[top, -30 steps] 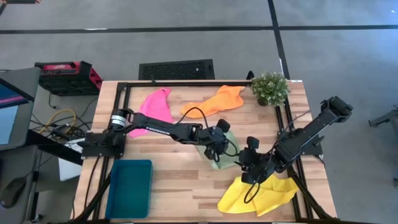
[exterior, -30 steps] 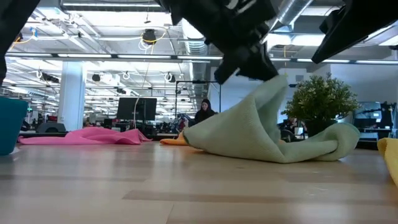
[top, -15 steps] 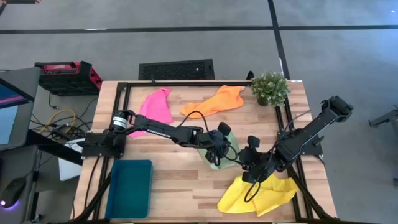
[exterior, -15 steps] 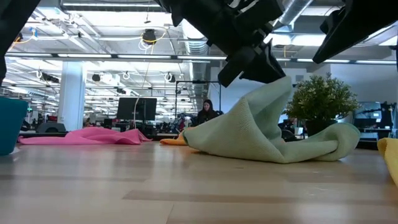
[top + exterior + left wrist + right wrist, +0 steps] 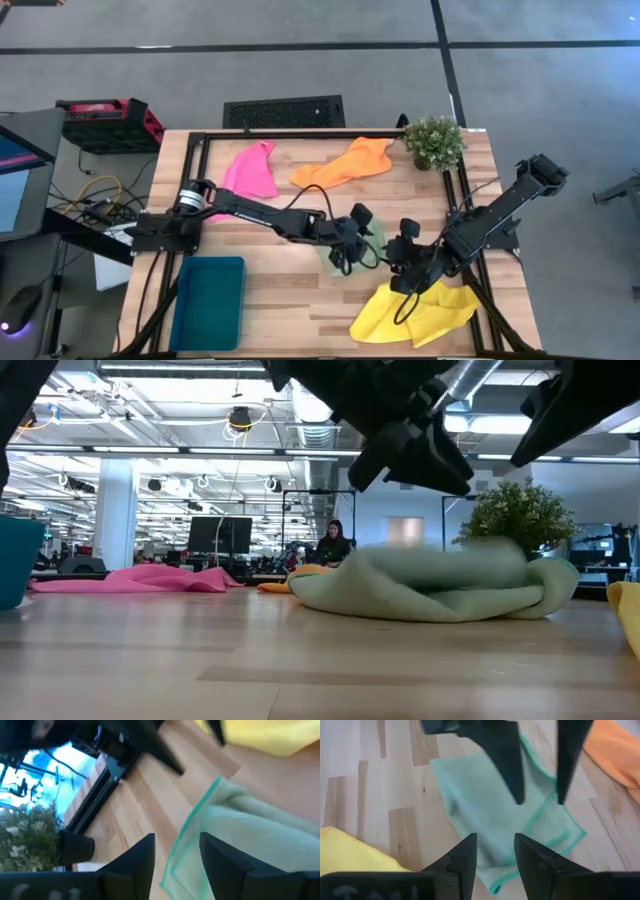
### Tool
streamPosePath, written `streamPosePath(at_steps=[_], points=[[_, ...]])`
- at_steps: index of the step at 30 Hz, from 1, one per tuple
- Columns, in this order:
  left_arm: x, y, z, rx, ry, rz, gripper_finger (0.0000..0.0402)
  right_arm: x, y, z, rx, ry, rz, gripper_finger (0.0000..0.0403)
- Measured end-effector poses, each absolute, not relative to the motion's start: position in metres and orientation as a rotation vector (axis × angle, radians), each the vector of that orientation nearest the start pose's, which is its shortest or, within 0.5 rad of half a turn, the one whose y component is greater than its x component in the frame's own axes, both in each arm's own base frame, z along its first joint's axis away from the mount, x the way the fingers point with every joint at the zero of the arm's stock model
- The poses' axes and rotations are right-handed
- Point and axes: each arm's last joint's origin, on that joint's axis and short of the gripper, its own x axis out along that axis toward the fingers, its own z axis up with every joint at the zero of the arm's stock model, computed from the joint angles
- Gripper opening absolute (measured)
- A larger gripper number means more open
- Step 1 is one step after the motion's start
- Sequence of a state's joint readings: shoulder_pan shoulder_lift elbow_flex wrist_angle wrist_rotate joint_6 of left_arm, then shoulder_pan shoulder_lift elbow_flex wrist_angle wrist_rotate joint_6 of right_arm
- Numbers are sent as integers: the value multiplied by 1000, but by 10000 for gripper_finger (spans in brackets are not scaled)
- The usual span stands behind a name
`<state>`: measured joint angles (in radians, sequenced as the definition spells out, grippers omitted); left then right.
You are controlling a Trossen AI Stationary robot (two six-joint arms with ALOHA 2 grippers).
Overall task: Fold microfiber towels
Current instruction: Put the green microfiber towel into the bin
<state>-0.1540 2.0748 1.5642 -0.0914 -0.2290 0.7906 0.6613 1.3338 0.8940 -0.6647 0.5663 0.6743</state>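
Left tool (image 5: 345, 243) hangs over the middle of the surface (image 5: 280, 285) with its two fingers (image 5: 142, 855) spread and nothing between them; the light green towel (image 5: 352, 250) lies loose just beneath it. In the low view this towel (image 5: 430, 585) sits in a soft, low heap on the wood, with the dark tool (image 5: 415, 455) clear above it and not touching. The left wrist view shows a teal-stitched hem of the towel (image 5: 250, 835) running past the parted fingers.

Right tool (image 5: 400, 262) waits at about four o'clock from the green towel, close beside it, above the edge of the yellow towel (image 5: 420, 312). Its fingers (image 5: 465, 857) stand apart with nothing held; past them the right wrist view shows the green towel (image 5: 485, 805) lying on the planks.

From the surface's centre, the yellow towel lies crumpled at five o'clock near the front edge. The orange towel (image 5: 350, 162) is spread at twelve o'clock toward the back, and the hot pink towel (image 5: 250, 170) lies at ten o'clock. Only the orange one is clear of the arms. A small potted plant (image 5: 434, 141) stands at the two o'clock corner, and a teal bin (image 5: 208, 302) sits at eight o'clock. Beyond the surface, in the low view, a person (image 5: 331, 542) is seated far back in the room.
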Motion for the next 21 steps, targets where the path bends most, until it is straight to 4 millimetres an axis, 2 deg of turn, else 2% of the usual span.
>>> streamPosePath(at_steps=[4, 8, 12, 17, 21], points=[[461, -73, 218, 903, 619, -113, 151, 204, 139, 227, -5, 878, -205, 155], [448, -73, 223, 889, 734, -99, 151, 203, 139, 228, -3, 879, -202, 155], [429, -70, 223, 790, 899, -132, 151, 201, 137, 232, 4, 871, -198, 155], [407, -80, 213, 670, 1101, -242, 151, 199, 136, 236, -2, 857, -184, 155], [397, -97, 198, 650, 1164, -311, 151, 199, 136, 236, -6, 856, -182, 155]])
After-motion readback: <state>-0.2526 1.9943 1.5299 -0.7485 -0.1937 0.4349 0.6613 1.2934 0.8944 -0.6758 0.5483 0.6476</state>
